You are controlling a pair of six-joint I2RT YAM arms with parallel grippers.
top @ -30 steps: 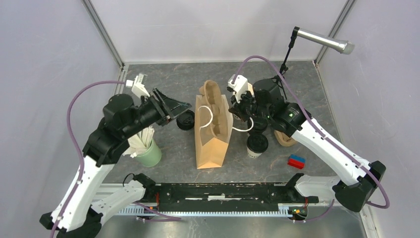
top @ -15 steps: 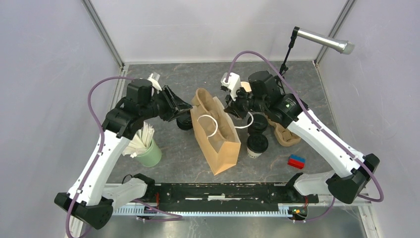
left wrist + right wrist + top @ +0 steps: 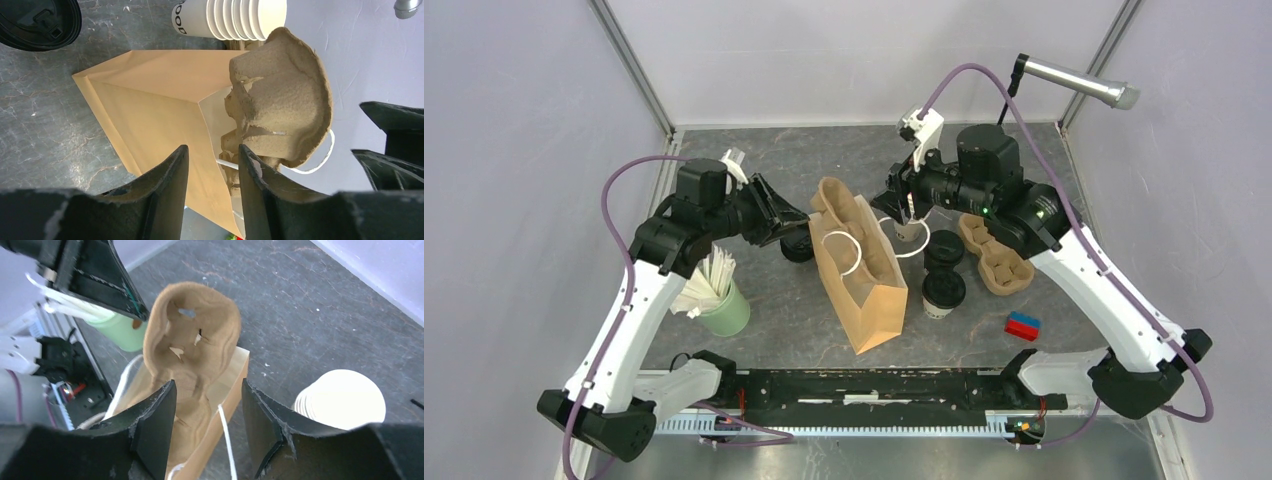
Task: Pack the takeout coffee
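Note:
Two takeout coffee cups with black lids (image 3: 944, 288) (image 3: 944, 250) stand right of the brown paper bag (image 3: 869, 285). The bag stands open mid-table. A pulp cup carrier (image 3: 836, 198) pokes out of its far end, also seen as the carrier (image 3: 285, 95) (image 3: 192, 335). My left gripper (image 3: 796, 215) (image 3: 212, 148) is open at the bag's far left corner, the bag wall (image 3: 165, 100) showing between its fingers. My right gripper (image 3: 892, 200) (image 3: 209, 385) is open above the bag's right rim (image 3: 227, 410) and white handle (image 3: 226, 440), holding nothing.
A stack of lidless cups (image 3: 910, 230) (image 3: 235, 17) (image 3: 340, 400) stands by the bag's right. A round black lid (image 3: 799, 246) (image 3: 37, 20) sits left of the bag. Also here: a second pulp carrier (image 3: 999, 262), a green cup of straws (image 3: 722, 305), a red-blue block (image 3: 1024, 325) and a microphone (image 3: 1079, 82).
My right gripper was shut at the bag's right rim; it has opened and drawn up and back. The bag's near end swung right a second ago. The left gripper came down and turned.

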